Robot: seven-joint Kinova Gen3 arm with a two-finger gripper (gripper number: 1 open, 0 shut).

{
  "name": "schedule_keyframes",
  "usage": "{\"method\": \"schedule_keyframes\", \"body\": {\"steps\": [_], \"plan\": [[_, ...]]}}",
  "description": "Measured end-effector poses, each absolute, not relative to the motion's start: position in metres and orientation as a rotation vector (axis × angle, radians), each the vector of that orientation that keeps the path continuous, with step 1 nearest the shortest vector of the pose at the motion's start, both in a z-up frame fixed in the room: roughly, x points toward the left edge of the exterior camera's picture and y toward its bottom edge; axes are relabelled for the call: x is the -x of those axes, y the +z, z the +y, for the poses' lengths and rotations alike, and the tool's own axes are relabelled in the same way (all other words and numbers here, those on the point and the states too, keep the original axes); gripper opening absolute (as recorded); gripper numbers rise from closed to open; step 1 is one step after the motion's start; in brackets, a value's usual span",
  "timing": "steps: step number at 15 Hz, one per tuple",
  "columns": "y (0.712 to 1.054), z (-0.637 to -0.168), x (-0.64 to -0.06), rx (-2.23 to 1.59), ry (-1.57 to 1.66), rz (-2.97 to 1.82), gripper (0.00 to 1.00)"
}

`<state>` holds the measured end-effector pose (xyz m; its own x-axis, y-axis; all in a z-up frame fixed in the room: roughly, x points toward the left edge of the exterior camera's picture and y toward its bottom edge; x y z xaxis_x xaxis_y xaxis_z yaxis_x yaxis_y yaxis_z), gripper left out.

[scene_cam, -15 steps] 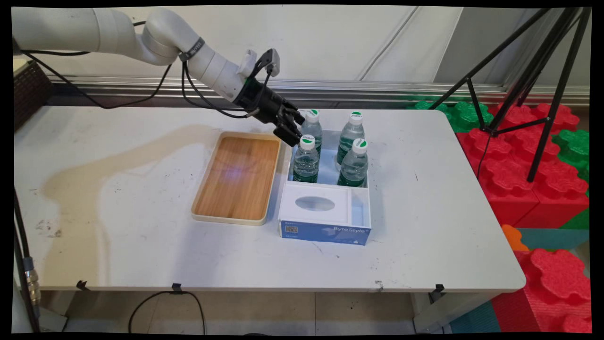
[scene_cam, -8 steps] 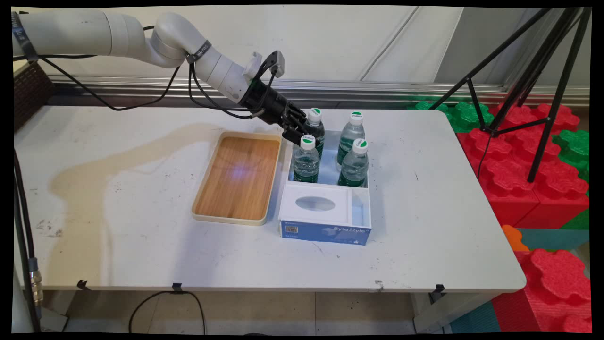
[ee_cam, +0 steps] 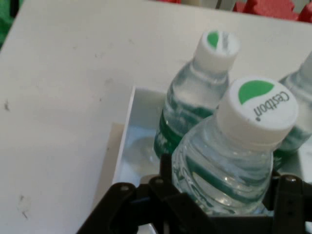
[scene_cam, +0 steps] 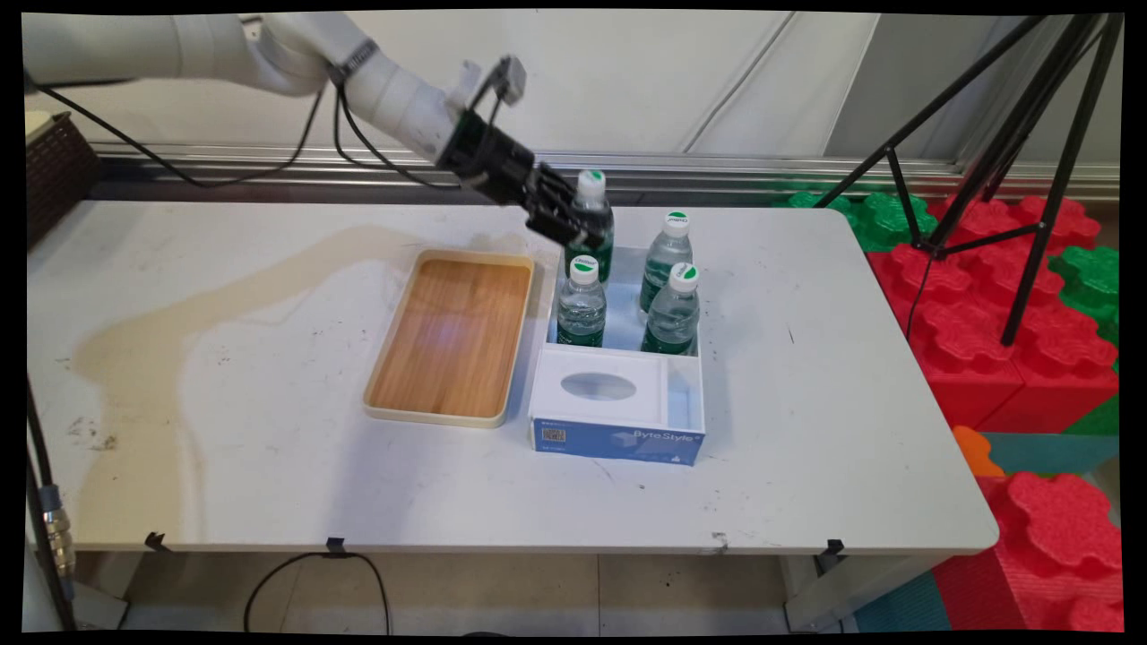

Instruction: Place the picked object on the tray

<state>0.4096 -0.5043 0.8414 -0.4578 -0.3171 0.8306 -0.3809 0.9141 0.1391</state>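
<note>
Your pincer is clamped on a water bottle, holding it above the far left corner of the white box. You see three more bottles standing upright in that box, with a wooden tray just beside it on the table.

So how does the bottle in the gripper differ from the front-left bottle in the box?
The gripped bottle is raised, its cap above every other cap; the front-left bottle stands down in the white box. The gripped bottle is clamped in the gripper; nothing touches the front-left bottle. Both are clear bottles of like shape, with green labels and white caps marked green.
</note>
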Motion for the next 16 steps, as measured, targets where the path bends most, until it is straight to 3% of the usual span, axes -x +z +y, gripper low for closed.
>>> {"method": "schedule_keyframes", "body": {"steps": [9, 16], "plan": [[0.916, -0.481, -0.453, -0.558, 0.115, -2.044, 0.00], [0.916, -0.455, -0.522, -0.680, 0.177, -2.096, 0.00]]}}
